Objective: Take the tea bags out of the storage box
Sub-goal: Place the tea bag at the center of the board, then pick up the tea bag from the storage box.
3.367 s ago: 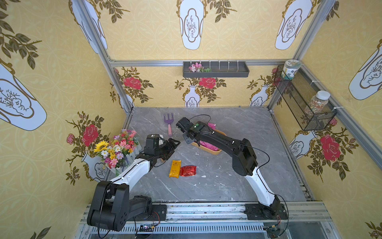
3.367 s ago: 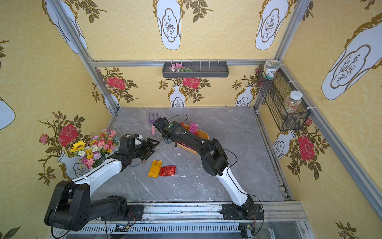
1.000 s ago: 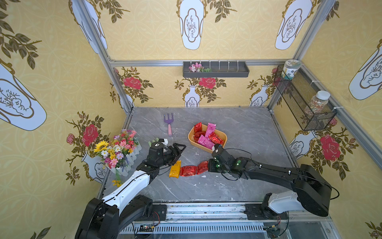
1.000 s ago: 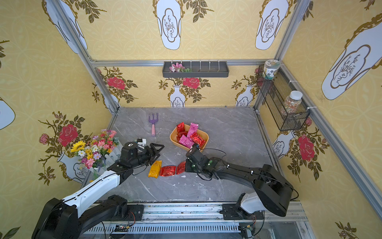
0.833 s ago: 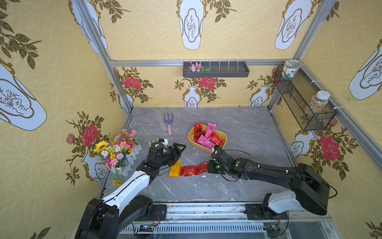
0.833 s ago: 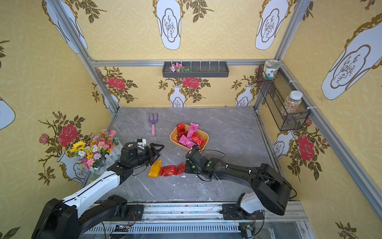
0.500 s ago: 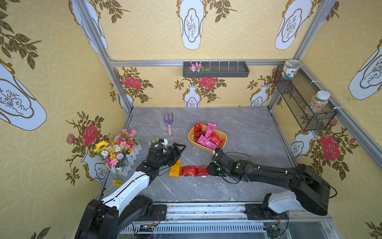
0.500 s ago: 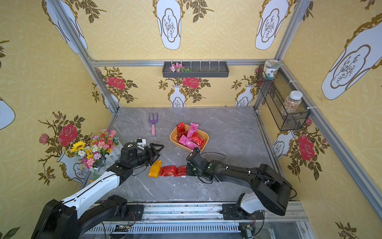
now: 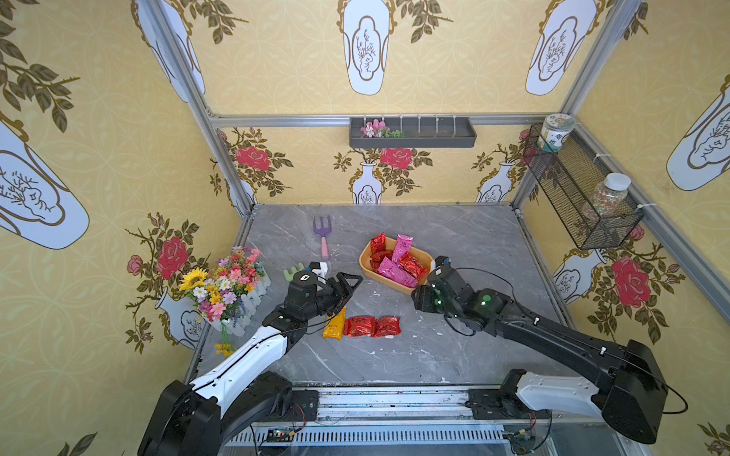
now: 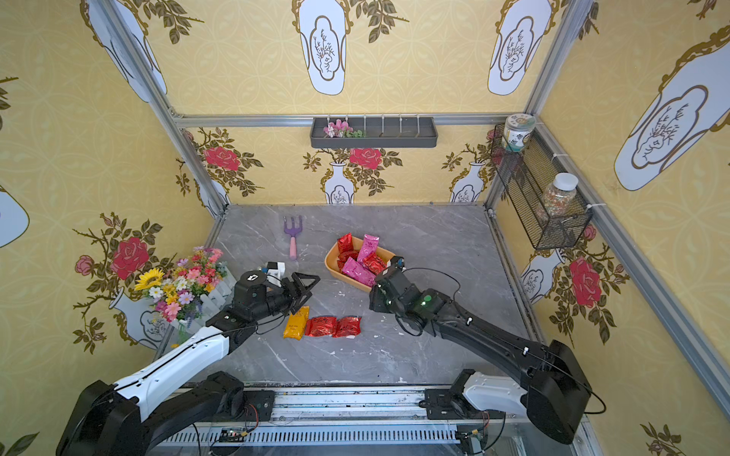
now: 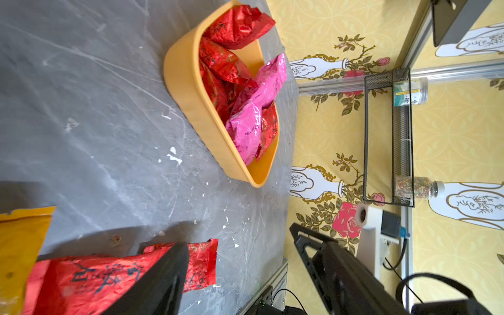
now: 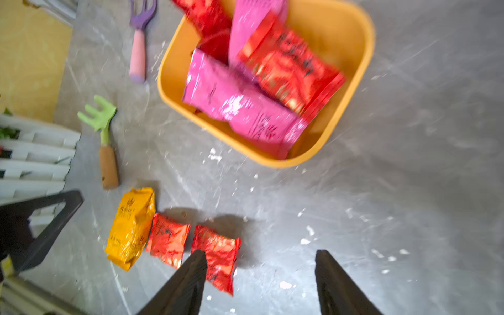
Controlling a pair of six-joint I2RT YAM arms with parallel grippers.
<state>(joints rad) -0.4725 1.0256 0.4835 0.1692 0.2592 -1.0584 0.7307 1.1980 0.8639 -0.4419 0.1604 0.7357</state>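
Compared with one second ago, the right gripper (image 12: pixel 259 256) is no longer pinching the crinkly red foil sachet (image 9: pixel 387 327). Its jaws are standing spread and empty, and it is drawing back from the row toward the shallow oblong orange-yellow plastic storage box (image 9: pixel 365 258). That sachet is now lying flat on the grey marbled tabletop (image 9: pixel 454 237). It is ending a side-by-side row of three tea bags, with a second red foil sachet (image 9: pixel 359 326) and a longer orange-yellow foil sachet with a printed label (image 9: pixel 334 324); about three seconds ago only two were lying there. In both top views the released sachet is lying at about 8 o'clock from the right gripper, apart from it, while the storage box is sitting just beside the gripper at about 11 o'clock. The remaining tea bags (image 10: pixel 357 272), red and magenta-pink, are still lying heaped in the box. The left gripper (image 9: pixel 347 288) is hovering with jaws spread and empty, as before, with the orange-yellow sachet near it at 6 o'clock and the box at 2 o'clock.
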